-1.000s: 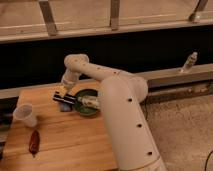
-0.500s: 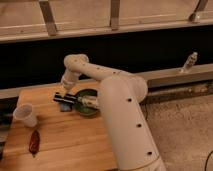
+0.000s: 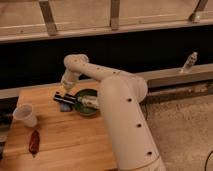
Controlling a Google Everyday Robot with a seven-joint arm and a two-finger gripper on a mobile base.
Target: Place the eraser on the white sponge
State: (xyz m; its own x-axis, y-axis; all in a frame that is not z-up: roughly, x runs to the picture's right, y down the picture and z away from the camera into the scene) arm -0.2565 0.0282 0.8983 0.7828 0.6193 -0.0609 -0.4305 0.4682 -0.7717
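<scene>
My gripper [image 3: 62,97] hangs low over the left back part of the wooden table [image 3: 60,142], at the end of the white arm [image 3: 95,72]. Right under it is a small dark block with a blue-grey face, the eraser [image 3: 65,106]. Whether the gripper holds it I cannot tell. Just to the right stands a round green bowl [image 3: 86,111], and a pale elongated lump, the white sponge [image 3: 90,101], lies in it.
A translucent white cup [image 3: 26,115] stands at the table's left. A dark red elongated object [image 3: 34,142] lies near the left front. My arm's thick white link [image 3: 125,125] covers the table's right side. A small bottle [image 3: 189,62] stands on the far ledge.
</scene>
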